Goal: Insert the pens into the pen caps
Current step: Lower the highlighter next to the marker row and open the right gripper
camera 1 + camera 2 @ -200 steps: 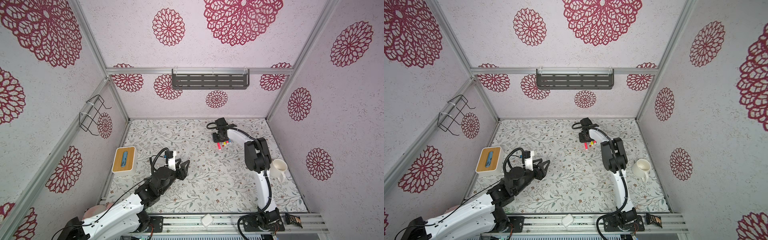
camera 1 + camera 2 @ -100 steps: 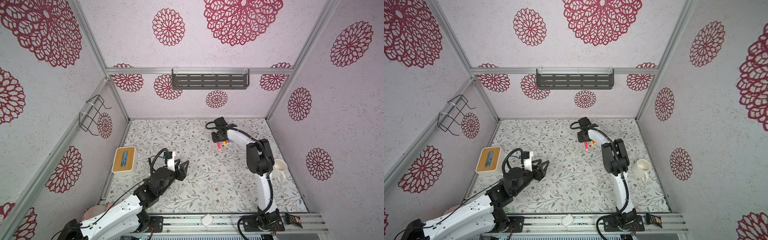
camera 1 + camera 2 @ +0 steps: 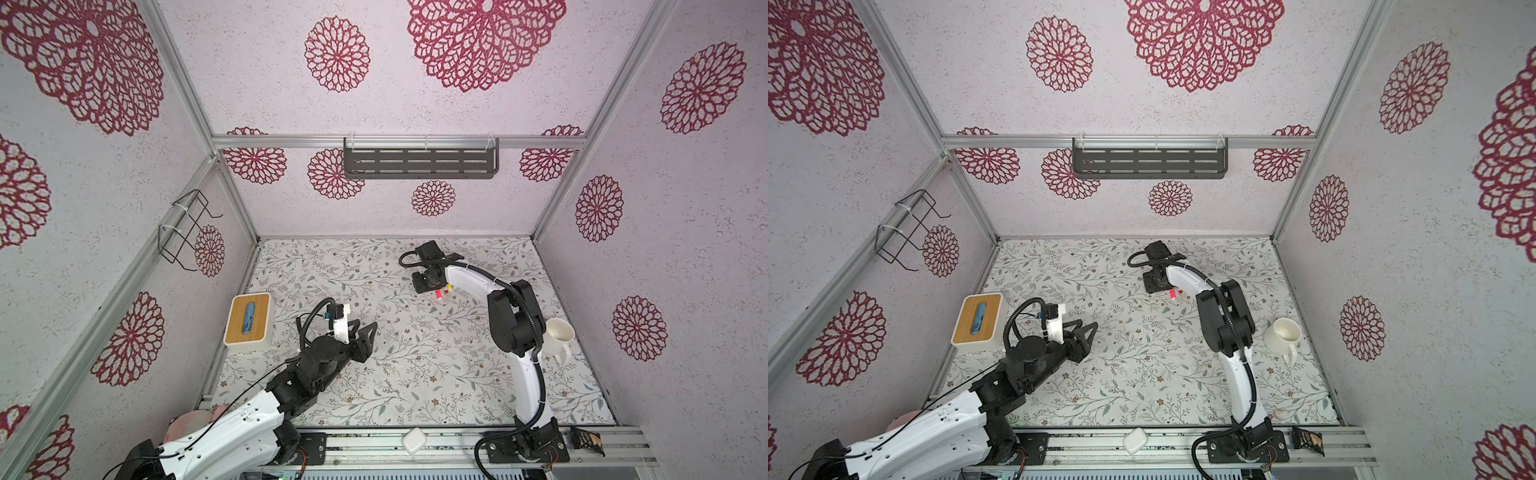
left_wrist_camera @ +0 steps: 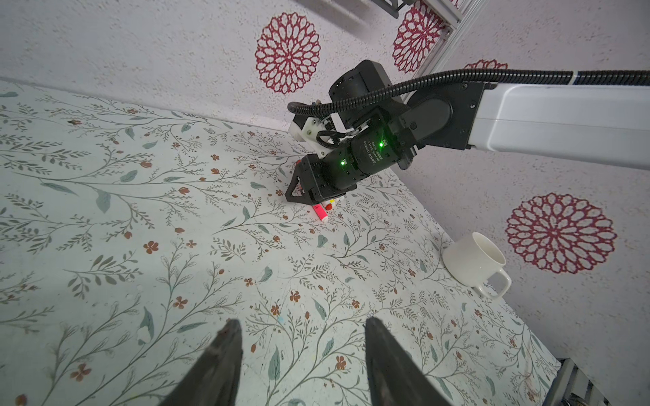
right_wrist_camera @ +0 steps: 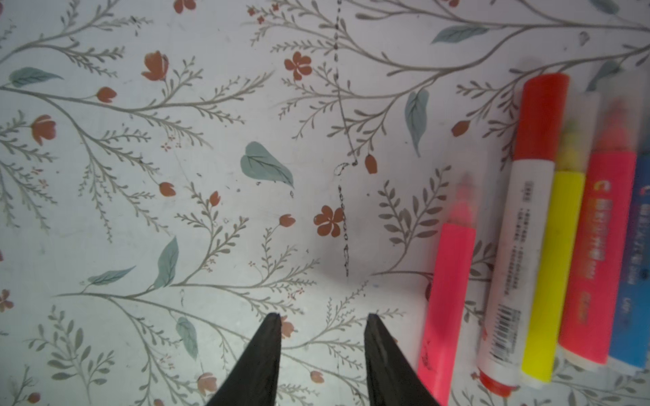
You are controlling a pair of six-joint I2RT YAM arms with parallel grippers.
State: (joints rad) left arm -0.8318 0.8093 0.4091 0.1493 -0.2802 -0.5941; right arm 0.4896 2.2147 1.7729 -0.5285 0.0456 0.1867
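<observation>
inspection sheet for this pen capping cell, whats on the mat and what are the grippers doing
surface: floral mat, no spills seen
job's things: five pens lying side by side; red cap and pale caps look already fitted; blue pen runs out of frame
clutter: white mug upright, tissue box, small white case on the front rail
grippers: right gripper open, empty, beside the pens; left gripper open, empty, far from them
cables: black hose looped at each wrist, clear of the pens
surroundings: flower-print walls, dark shelf, wire rack
</observation>
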